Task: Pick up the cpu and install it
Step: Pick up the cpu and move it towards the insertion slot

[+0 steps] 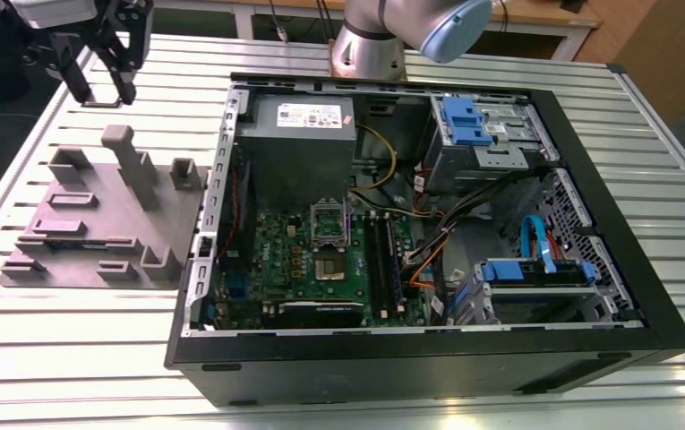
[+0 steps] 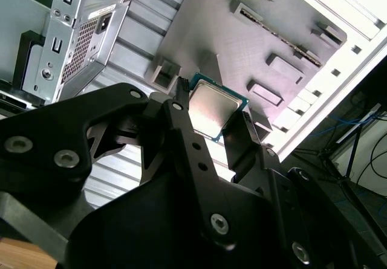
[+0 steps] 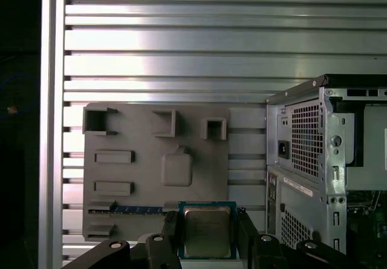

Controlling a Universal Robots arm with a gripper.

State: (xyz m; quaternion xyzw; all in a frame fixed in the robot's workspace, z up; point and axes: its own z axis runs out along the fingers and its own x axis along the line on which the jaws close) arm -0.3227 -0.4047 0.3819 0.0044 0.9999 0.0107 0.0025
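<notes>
The cpu [image 3: 207, 230], a small square chip with a silvery top and a green rim, sits between the two black fingers of my gripper [image 3: 208, 240] in both wrist views. The gripper [image 2: 213, 119] is shut on the cpu [image 2: 215, 104], one finger [image 2: 179, 109] against each side edge. In the exterior view the gripper [image 1: 101, 94] hangs above the table at the far left, behind the grey block [image 1: 103, 224] and well clear of the open computer case [image 1: 438, 358]. The socket [image 1: 329, 240] on the green board [image 1: 277, 242] stands with its frame open.
The grey block [image 3: 157, 172] carries raised holders and a memory stick [image 3: 136, 210]. Inside the case sit a power supply [image 1: 300, 134], blue drive brackets [image 1: 467, 121] and loose cables [image 1: 438, 242]. The slatted metal table [image 1: 55, 340] lies around them, and the arm's base [image 1: 366, 49] stands behind the case.
</notes>
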